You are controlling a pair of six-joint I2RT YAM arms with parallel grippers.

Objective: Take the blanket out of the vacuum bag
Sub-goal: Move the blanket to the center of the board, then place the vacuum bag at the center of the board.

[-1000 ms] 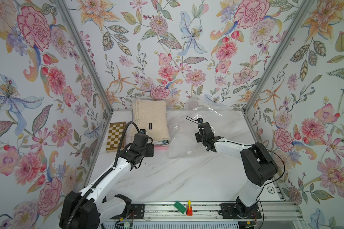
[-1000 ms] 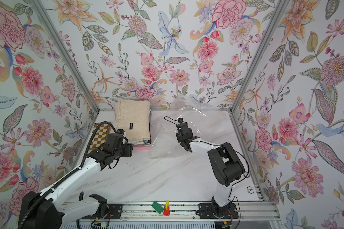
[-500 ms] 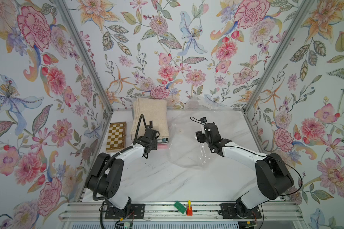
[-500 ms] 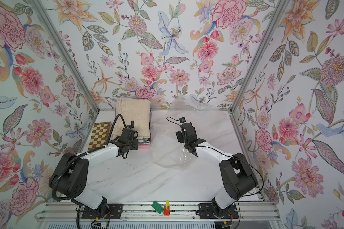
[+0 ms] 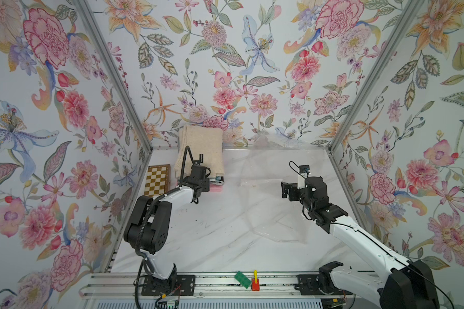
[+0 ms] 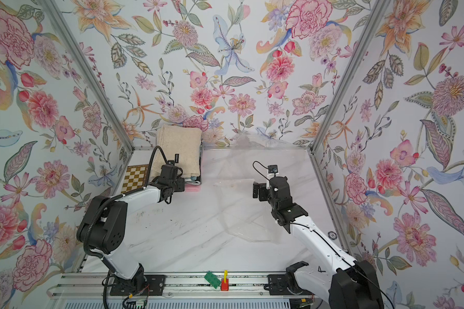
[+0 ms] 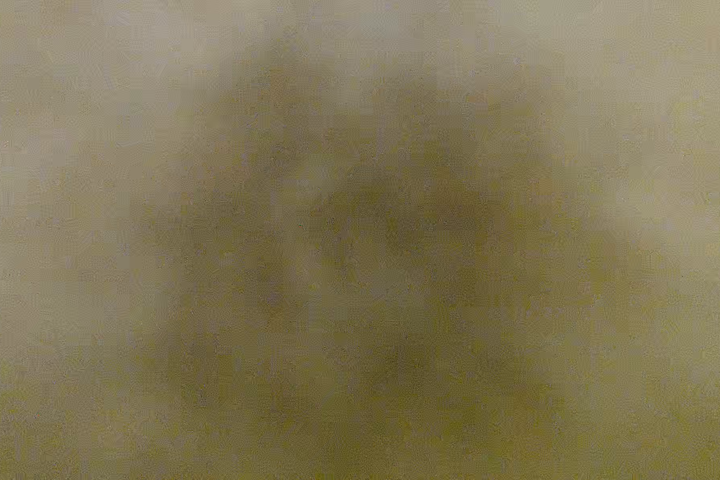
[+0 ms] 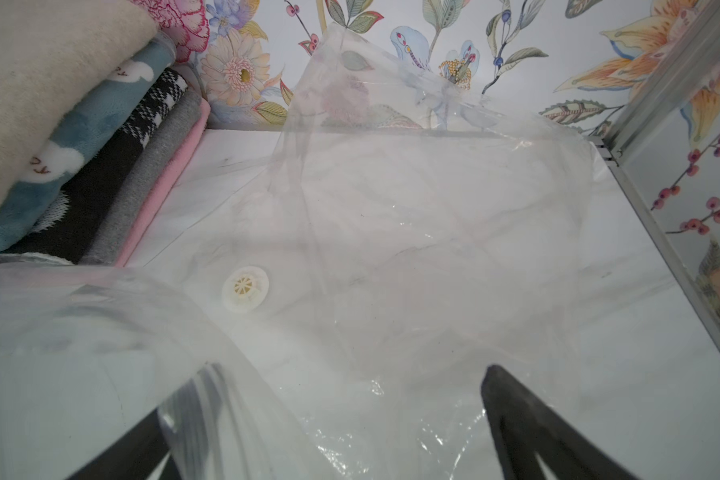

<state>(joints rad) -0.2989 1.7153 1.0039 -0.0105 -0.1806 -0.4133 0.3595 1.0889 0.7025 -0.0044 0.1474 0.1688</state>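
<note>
Right fingers (image 8: 512,411) stand spread wide, pinching nothing. A fold of bag (image 8: 391,199) film lies draped over one of them; the other shows bare. Left fingers: cannot tell. They are buried against the stack (image 5: 201,144) at the tip of the left arm (image 5: 178,194), and my left wrist view is only a beige blur; I judge the lens is right up on cloth.

Clock: 12 = back wall, as seen in a top view.

Bag lies slack on the surface (image 5: 212,248) from centre out to 1 o'clock, far end riding up the back wall, valve (image 8: 245,289) face up. I see no cloth inside it. Folded blankets sit in the stack at 11 o'clock, outside the bag, cream on top, pink at the bottom. Which one is the task's blanket I cannot tell. Chessboard (image 5: 158,179) at 10 o'clock, just beside the stack.

Judgement: blanket is out; step in hand is letting go and backing off.

How I would do it well:
- right: raise first, then draw back toward 5 o'clock, so the clinging film slides off the finger and the bag is not dragged.
- left: part the fingers fully before retreating toward 7 o'clock, slowly; the stack is soft and could slump.
- keep the film off the stack.
</note>
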